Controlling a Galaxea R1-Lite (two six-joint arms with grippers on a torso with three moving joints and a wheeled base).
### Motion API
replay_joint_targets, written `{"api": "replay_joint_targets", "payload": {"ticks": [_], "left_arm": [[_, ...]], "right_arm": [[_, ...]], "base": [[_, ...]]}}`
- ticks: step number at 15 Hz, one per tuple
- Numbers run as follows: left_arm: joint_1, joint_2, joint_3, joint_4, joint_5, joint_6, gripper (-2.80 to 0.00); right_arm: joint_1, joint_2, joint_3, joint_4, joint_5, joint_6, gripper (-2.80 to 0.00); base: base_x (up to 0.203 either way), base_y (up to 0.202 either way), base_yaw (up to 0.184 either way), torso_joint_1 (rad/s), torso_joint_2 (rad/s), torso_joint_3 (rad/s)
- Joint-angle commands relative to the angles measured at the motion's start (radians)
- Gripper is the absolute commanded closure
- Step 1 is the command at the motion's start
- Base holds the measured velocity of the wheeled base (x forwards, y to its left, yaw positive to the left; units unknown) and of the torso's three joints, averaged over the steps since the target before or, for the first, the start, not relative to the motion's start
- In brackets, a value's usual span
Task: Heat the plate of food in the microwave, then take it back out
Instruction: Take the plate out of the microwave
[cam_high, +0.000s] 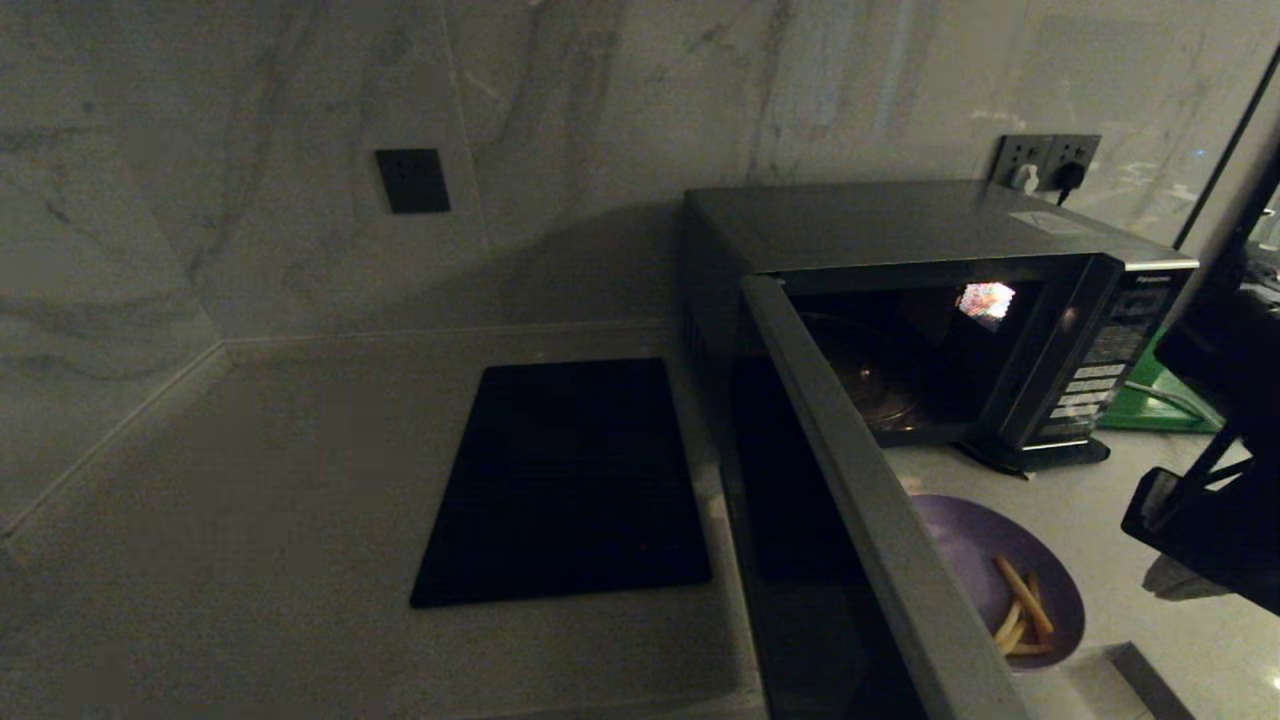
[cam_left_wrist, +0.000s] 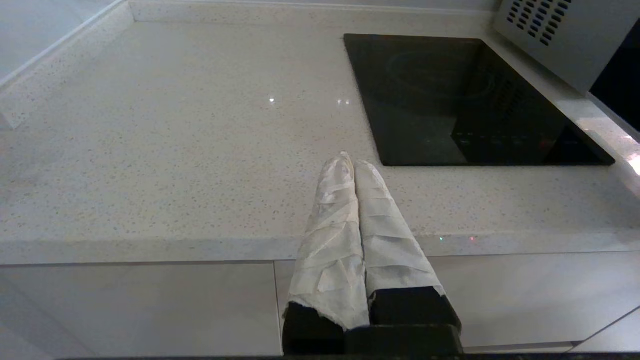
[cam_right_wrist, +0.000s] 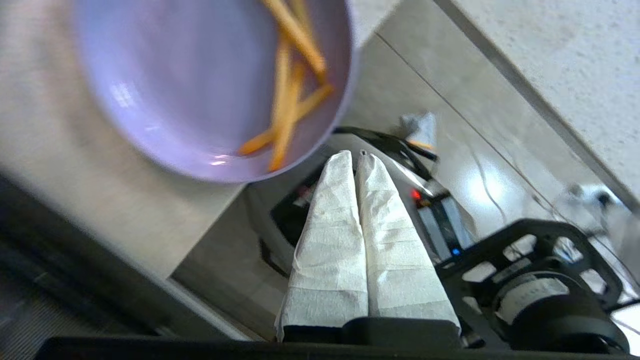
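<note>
The microwave (cam_high: 1010, 250) stands at the right of the counter with its door (cam_high: 850, 480) swung wide open towards me. Inside, only its glass turntable (cam_high: 870, 385) shows. The plate of food (cam_high: 985, 560), lilac with orange-yellow sticks, lies on the counter in front of the microwave, near the front edge. My right gripper (cam_right_wrist: 356, 155) is shut and empty, off the counter's front edge beside the plate (cam_right_wrist: 200, 90), not touching it. My right arm (cam_high: 1215, 520) shows dark at the right. The left gripper (cam_left_wrist: 354, 161) is shut and empty over the counter's front edge.
A flat black cooktop (cam_high: 570, 480) lies left of the microwave door, also seen ahead of the left gripper as the cooktop (cam_left_wrist: 465, 100). A green board (cam_high: 1150, 410) lies right of the microwave. Marble walls close the back and left. The robot's base (cam_right_wrist: 540, 290) is below the right gripper.
</note>
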Motion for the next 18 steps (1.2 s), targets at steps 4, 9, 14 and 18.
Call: {"api": "replay_joint_targets", "payload": {"ticks": [4, 9, 14, 18], "left_arm": [[0.0, 0.002, 0.0, 0.0, 0.0, -0.001, 0.0], [0.0, 0.0, 0.0, 0.0, 0.0, -0.001, 0.0], [0.0, 0.002, 0.0, 0.0, 0.0, -0.001, 0.0], [0.0, 0.001, 0.0, 0.0, 0.0, -0.001, 0.0]], "right_arm": [[-0.049, 0.079, 0.008, 0.004, 0.023, -0.072, -2.8], [-0.193, 0.154, 0.005, -0.074, 0.046, -0.41, -2.8], [-0.323, 0.214, 0.008, -0.153, 0.11, -0.731, -2.8], [-0.32, 0.281, 0.002, -0.193, 0.16, -0.75, -2.8]], "base": [[0.0, 0.0, 0.0, 0.0, 0.0, 0.0], [0.0, 0.0, 0.0, 0.0, 0.0, 0.0], [0.0, 0.0, 0.0, 0.0, 0.0, 0.0], [0.0, 0.0, 0.0, 0.0, 0.0, 0.0]]}}
